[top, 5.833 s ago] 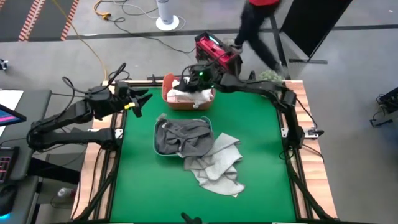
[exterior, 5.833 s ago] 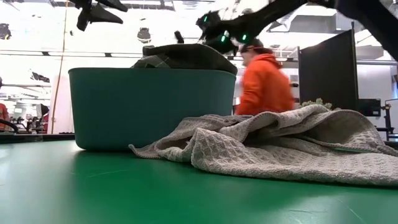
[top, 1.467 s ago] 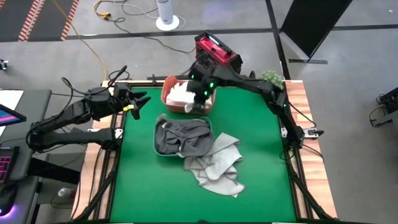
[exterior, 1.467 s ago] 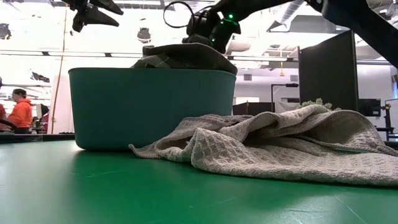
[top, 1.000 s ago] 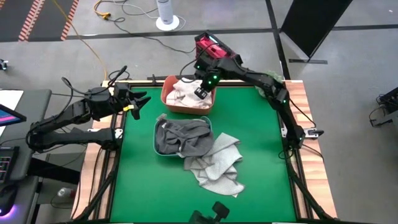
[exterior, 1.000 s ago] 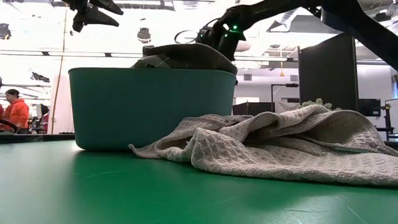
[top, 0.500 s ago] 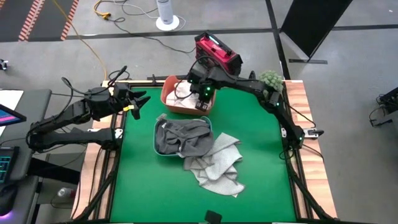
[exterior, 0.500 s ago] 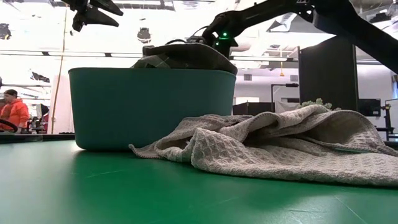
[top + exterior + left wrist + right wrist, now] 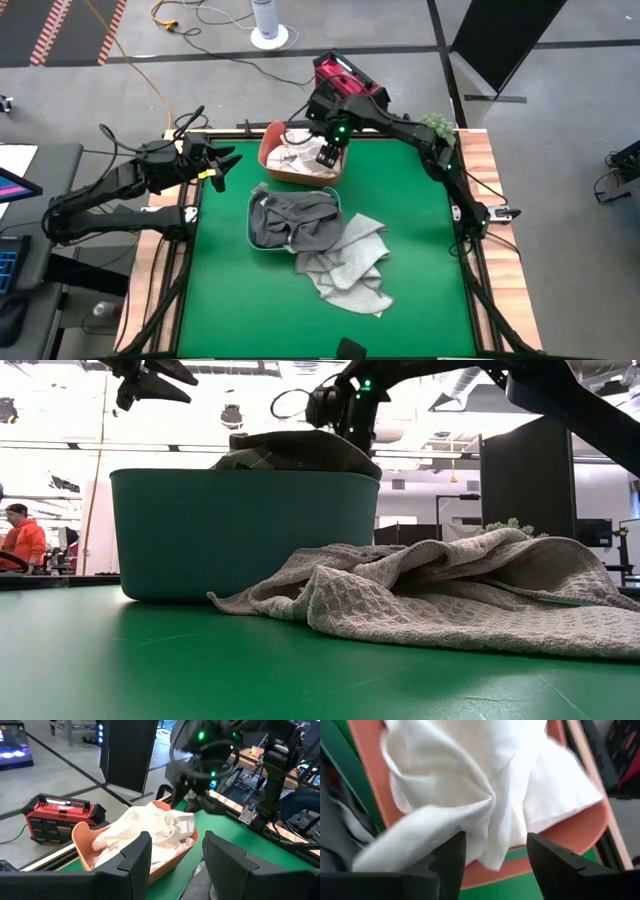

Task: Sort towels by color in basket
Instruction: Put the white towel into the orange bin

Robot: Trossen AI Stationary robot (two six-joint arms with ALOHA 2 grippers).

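Judging from how things lie, the sort is partly done. White towels (image 9: 298, 152) fill the orange tub (image 9: 270, 150) in the upper middle of the high view, one fold draped over the tub's rim in the right wrist view. Dark grey towels (image 9: 292, 215) are heaped in the teal tub (image 9: 245, 532) at the centre of that view; in the low view they rise above its rim. What looks left is the light grey waffle-weave towel (image 9: 345, 265), which lies crumpled on the green surface (image 9: 235, 295) just right of and below the teal tub, one edge touching it. No third tub for it shows in these views.

The right gripper (image 9: 328, 153) hangs over the right side of the orange tub, above the white towels. Its jaws are spread apart in the right wrist view, with white cloth showing in the gap beyond them, and they pinch nothing; whether the tips brush the fabric cannot be told. In the low view that gripper sits above the teal tub's heap, upper middle of the frame.

The left gripper (image 9: 222, 160) waits at the upper left edge of the surface, aimed toward the orange tub, its jaws spread and empty.
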